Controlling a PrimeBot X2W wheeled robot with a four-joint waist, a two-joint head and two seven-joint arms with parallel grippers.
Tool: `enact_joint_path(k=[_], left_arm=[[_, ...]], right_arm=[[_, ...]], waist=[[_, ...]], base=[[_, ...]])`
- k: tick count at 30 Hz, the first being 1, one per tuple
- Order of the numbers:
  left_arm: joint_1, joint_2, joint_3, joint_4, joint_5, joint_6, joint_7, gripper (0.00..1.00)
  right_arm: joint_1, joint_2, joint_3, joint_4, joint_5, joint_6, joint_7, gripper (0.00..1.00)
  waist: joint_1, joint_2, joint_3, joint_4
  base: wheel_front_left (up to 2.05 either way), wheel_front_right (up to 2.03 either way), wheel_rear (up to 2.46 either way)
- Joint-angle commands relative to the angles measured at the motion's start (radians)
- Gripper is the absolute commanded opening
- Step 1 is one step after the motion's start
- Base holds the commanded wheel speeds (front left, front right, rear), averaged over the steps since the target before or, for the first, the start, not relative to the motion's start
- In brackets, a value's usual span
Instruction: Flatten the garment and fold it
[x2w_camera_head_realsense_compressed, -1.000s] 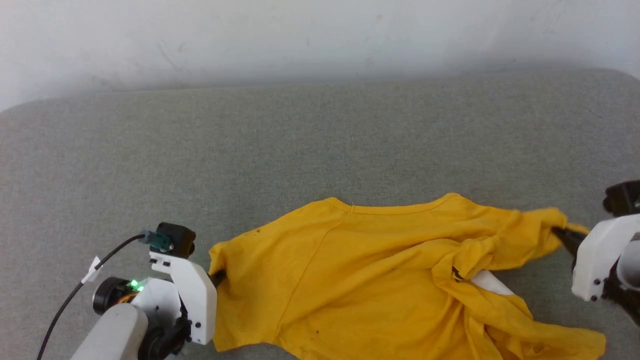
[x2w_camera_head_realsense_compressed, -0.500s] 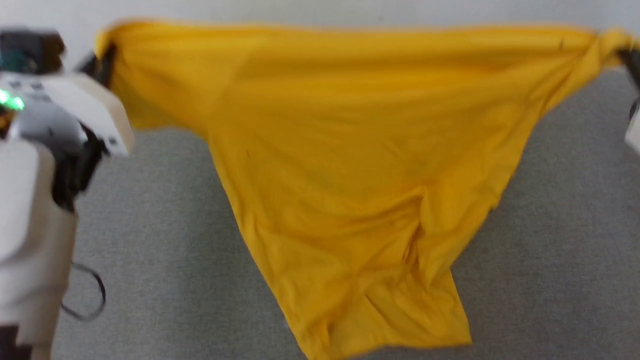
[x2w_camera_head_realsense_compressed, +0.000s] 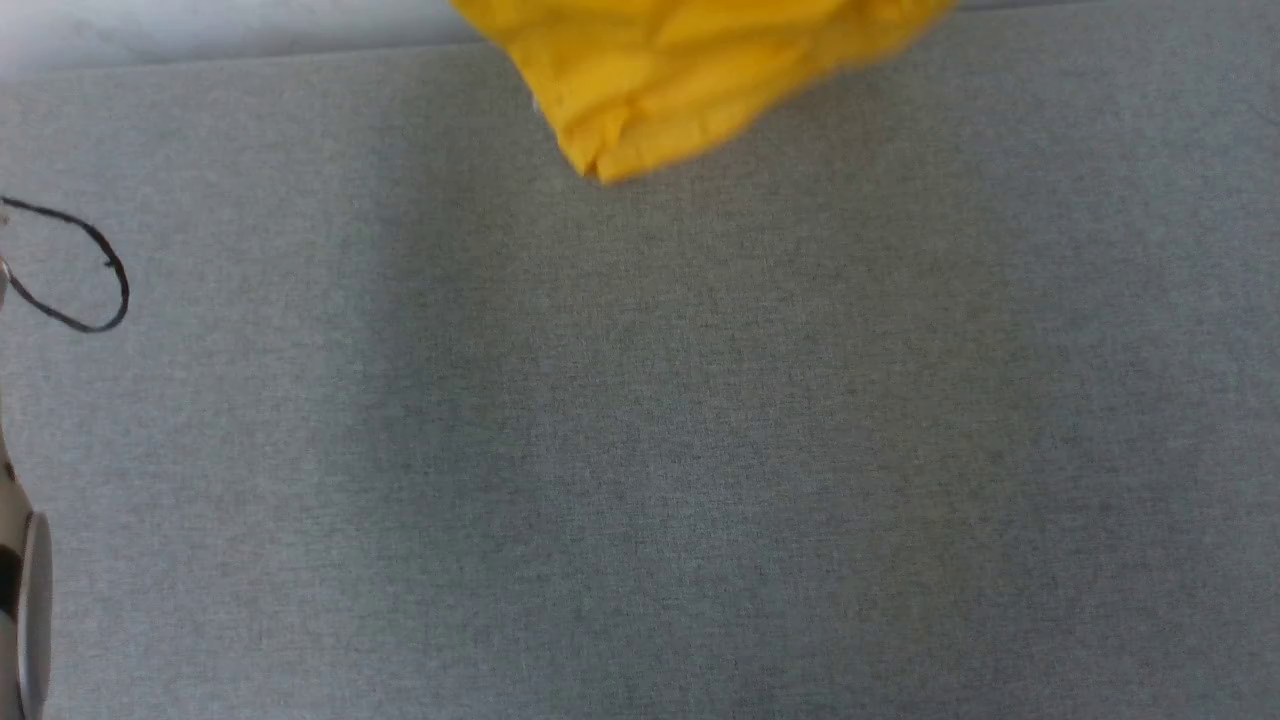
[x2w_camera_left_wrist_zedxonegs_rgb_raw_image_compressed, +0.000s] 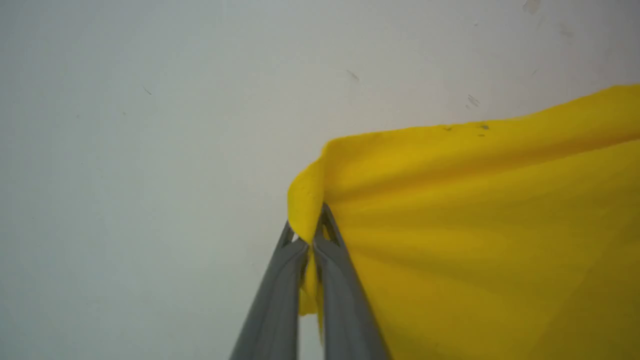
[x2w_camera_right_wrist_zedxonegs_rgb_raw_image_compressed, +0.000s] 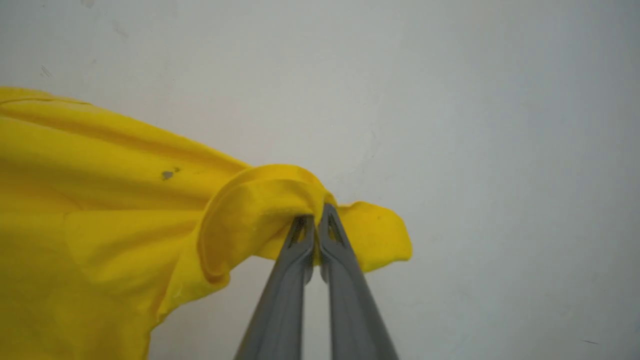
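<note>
1. Nearest in the left wrist view, the left gripper (x2w_camera_left_wrist_zedxonegs_rgb_raw_image_compressed: 311, 240) rises from bottom centre. Its two grey fingers are clenched on an edge of the garment (x2w_camera_left_wrist_zedxonegs_rgb_raw_image_compressed: 475, 235), and a nub of yellow cloth pokes up past the tips.
2. In the right wrist view, the right gripper (x2w_camera_right_wrist_zedxonegs_rgb_raw_image_compressed: 315, 227) is pinched just as tight on a bunched, rolled fold of the same cloth. The fold loops over the tips and flaps out to their right.
3. From each grip the t-shirt runs off toward the frame's side as a stretched upper edge, with the body hanging below it. A few small dark specks sit near that edge.
4. In the head view, a pale arm part (x2w_camera_head_realsense_compressed: 25, 600) and a black cable loop (x2w_camera_head_realsense_compressed: 100, 290) sit at the left edge over the grey fabric surface (x2w_camera_head_realsense_compressed: 640, 450). The shirt's crumpled lower end hangs in at top centre.
5. Farthest off is the pale wall (x2w_camera_left_wrist_zedxonegs_rgb_raw_image_compressed: 150, 125).
6. Progress looks early. The shirt is held up and spread between the two grips, which is a step toward flattening. Laying it down, smoothing it and making every fold are all left to do.
7. The print, collar and sleeves cannot be made out, so I cannot tell which part each gripper holds. The head view's top cuts off most of the shirt, and whether its dangling end touches the surface is unclear.
</note>
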Motion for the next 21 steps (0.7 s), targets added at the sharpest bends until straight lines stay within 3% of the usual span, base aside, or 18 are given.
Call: enact_joint_path(k=[1, 10, 16, 21], left_arm=[[-0.024, 0.000, 0.002, 0.027, 0.007, -0.008, -0.023, 0.00], [-0.010, -0.043, -0.028, 0.156, 0.000, -0.049, -0.130, 0.00], [0.153, -0.079, -0.023, 0.202, -0.044, -0.075, -0.186, 0.00], [0.359, -0.101, 0.014, 0.147, -0.089, -0.086, -0.206, 0.00]], right_arm=[[-0.019, 0.002, 0.014, 0.027, -0.005, -0.002, -0.017, 0.00], [-0.004, 0.030, 0.163, 0.159, 0.084, -0.002, -0.094, 0.00], [0.126, 0.052, 0.277, 0.215, 0.194, -0.002, -0.122, 0.00], [0.291, 0.036, 0.342, 0.188, 0.283, -0.002, -0.166, 0.00]], waist=[[-0.0003, -0.0001, 0.032, -0.005], [-0.0003, -0.0001, 0.057, -0.001], [-0.0003, -0.0001, 0.048, 0.004], [-0.0003, -0.0001, 0.001, 0.017]], base=[[0.00, 0.00, 0.00], [0.00, 0.00, 0.00], [0.00, 0.00, 0.00], [0.00, 0.00, 0.00]])
